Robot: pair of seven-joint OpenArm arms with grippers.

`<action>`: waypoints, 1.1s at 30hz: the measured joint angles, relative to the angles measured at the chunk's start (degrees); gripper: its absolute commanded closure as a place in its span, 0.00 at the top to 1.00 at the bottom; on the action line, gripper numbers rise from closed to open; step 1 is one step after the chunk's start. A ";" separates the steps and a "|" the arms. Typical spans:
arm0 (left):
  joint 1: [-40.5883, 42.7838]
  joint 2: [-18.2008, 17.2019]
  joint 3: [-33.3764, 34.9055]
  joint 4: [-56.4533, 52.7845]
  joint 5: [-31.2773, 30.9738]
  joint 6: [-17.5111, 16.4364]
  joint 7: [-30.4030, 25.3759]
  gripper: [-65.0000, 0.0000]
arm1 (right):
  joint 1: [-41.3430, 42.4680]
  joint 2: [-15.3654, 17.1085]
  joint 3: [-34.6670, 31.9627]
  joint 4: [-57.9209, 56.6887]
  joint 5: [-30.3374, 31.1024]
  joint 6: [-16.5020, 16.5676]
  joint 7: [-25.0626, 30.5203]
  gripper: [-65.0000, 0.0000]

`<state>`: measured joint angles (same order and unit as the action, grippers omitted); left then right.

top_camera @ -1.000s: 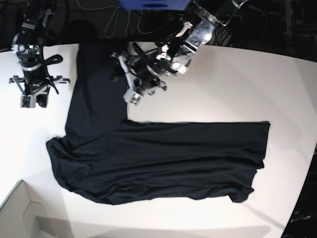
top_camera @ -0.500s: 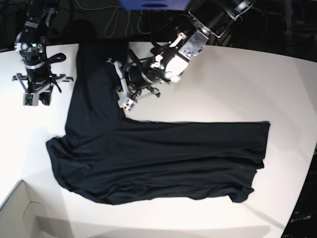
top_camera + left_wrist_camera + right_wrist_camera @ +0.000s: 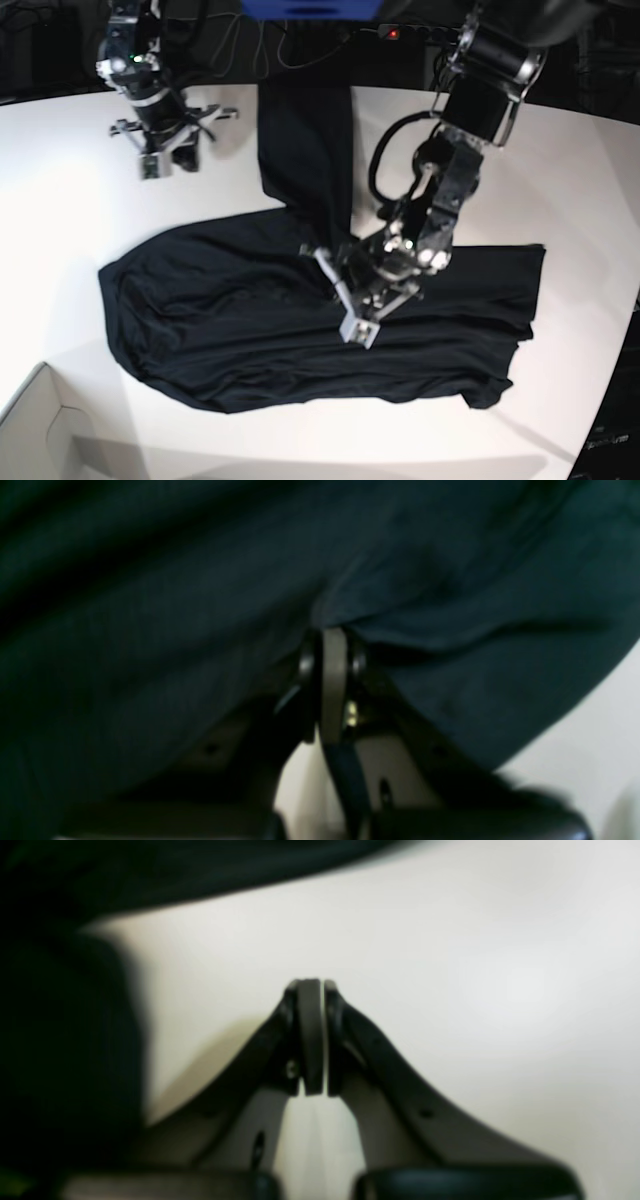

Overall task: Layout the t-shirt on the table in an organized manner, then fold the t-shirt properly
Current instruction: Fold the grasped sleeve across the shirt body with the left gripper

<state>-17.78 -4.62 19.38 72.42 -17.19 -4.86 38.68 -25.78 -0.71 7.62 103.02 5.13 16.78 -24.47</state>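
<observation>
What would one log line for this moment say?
left gripper: shut on t-shirt, over its middle | right gripper: shut, empty, above table | fold: not done

The t-shirt [image 3: 250, 330] lies spread on the table [image 3: 560, 180], a box corner [image 3: 40, 430] beside it.

One t-shirt [image 3: 250, 320], two tools [image 3: 357, 325]

Plain black and smooth white.
The thin, soft black fabric t-shirt [image 3: 250, 330] carries no print; the smooth white curved-edged table [image 3: 560, 180] is unpatterned; the pale beige cardboard box corner [image 3: 40, 430] is plain.
</observation>
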 measured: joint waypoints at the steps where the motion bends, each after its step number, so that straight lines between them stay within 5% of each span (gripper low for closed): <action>1: -1.25 0.24 0.07 -0.74 -0.46 -0.42 -0.22 0.00 | -0.46 0.11 -2.08 0.63 0.09 0.07 -0.02 0.00; 9: -11.28 0.35 0.26 -9.68 -0.24 -0.50 -0.31 0.00 | -0.57 0.07 -9.70 4.61 0.17 0.00 0.37 0.00; 20: -20.17 3.23 0.33 -20.02 -0.02 -0.48 -6.75 0.02 | -1.22 0.55 -9.33 4.37 0.00 -0.04 0.24 0.00; 22: -19.82 3.21 0.33 -20.61 -0.02 -0.52 -5.31 0.10 | -1.75 0.57 -9.33 4.42 0.00 -0.02 0.22 0.00; 29: -19.50 1.66 0.22 -18.67 -0.83 -0.52 -0.70 0.63 | -1.73 0.70 -9.29 4.57 0.00 -0.02 0.07 0.00; 33: -14.03 -1.75 -1.49 -5.29 -0.13 -0.22 9.66 0.68 | -1.44 0.74 -9.25 4.57 -0.02 -0.04 0.04 0.00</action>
<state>-31.81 -6.37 17.89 67.13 -17.32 -5.08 48.34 -27.22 0.03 -1.63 107.59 5.10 16.73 -24.43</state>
